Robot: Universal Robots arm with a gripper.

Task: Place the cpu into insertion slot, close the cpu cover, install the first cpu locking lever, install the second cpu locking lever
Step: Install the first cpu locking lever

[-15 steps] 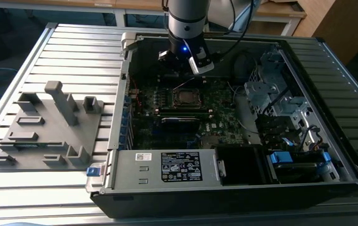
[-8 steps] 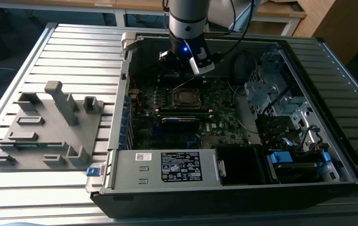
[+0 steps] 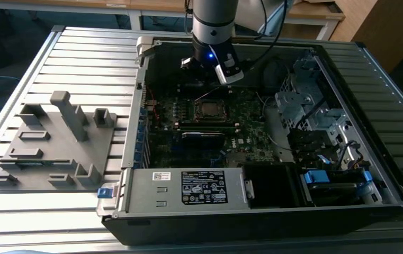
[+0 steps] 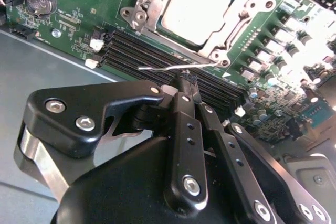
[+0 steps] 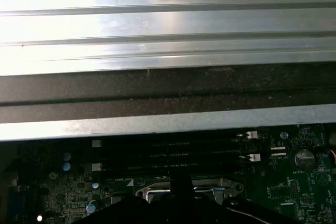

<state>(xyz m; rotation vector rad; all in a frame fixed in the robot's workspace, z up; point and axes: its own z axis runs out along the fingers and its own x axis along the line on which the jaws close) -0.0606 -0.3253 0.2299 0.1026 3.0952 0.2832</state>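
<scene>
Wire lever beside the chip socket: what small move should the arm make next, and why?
Probably nudge the lever down toward the board. The cpu sits under the closed cpu cover, yet this lever juts out loose, and the gripper, shut, is right beside it.

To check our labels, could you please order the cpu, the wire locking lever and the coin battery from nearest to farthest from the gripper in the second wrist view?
1. Wire locking lever: just past the gripper tip, across the memory slots.
2. Cpu: beyond the lever.
3. Coin battery: farthest, well off to the side.
</scene>
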